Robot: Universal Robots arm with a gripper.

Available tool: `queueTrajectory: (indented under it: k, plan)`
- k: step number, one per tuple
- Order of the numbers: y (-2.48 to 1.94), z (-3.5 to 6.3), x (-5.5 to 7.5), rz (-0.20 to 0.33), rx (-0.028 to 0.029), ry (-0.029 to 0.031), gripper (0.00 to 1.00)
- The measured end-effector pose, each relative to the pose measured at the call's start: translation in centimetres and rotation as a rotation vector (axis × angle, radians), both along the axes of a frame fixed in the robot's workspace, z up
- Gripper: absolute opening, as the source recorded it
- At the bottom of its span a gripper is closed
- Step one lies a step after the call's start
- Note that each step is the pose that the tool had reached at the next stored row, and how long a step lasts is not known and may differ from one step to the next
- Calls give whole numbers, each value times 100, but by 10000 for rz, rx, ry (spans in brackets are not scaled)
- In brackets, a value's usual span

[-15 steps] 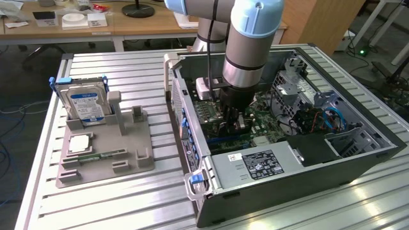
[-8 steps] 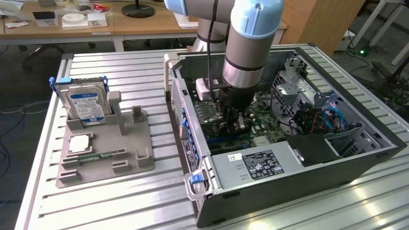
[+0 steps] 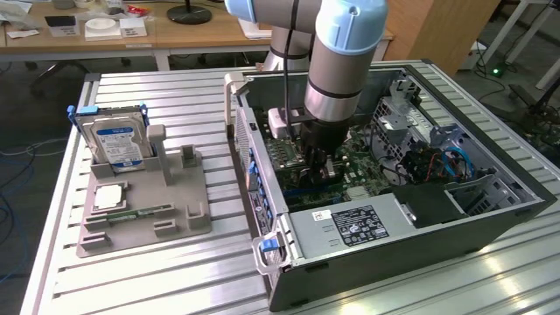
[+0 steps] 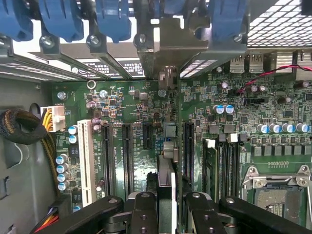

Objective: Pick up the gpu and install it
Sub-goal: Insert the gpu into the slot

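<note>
- In the wrist view, the gripper (image 4: 165, 214) is seen closed on the gpu (image 4: 165, 183), which is held edge-on between the two black fingers (image 4: 142, 214); only its thin top edge and a sliver of its face are shown.
- The card's long axis is seen running away from the fingers toward the silver metal end bracket (image 4: 168, 78), which stands against the rear slot openings under the blue retention clips (image 4: 114, 17).
- The card is held parallel to the dark expansion slots (image 4: 127, 156) on the motherboard (image 4: 131, 112); it is judged to lie over a slot between them and the memory sockets (image 4: 226, 165), directly below the fingers.
- Whether the card's lower edge is already seated in a slot cannot be told: that edge is hidden by the card itself and the fingers.
- In the exterior view, the gripper (image 3: 317, 172) is seen lowered deep into the open computer case (image 3: 411, 236), the gpu largely masked by the arm.
- Farther off, on the exterior view's left, a hard drive (image 3: 118, 144) is seen standing in a grey parts holder (image 3: 144, 223).
</note>
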State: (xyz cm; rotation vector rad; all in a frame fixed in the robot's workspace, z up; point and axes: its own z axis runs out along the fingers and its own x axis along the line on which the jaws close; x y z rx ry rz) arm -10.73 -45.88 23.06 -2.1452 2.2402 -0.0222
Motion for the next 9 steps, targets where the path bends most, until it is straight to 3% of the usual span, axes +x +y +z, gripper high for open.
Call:
queueTrajectory:
  k: [9]
  plan:
    - [0, -4, 0, 3, 3, 0, 27]
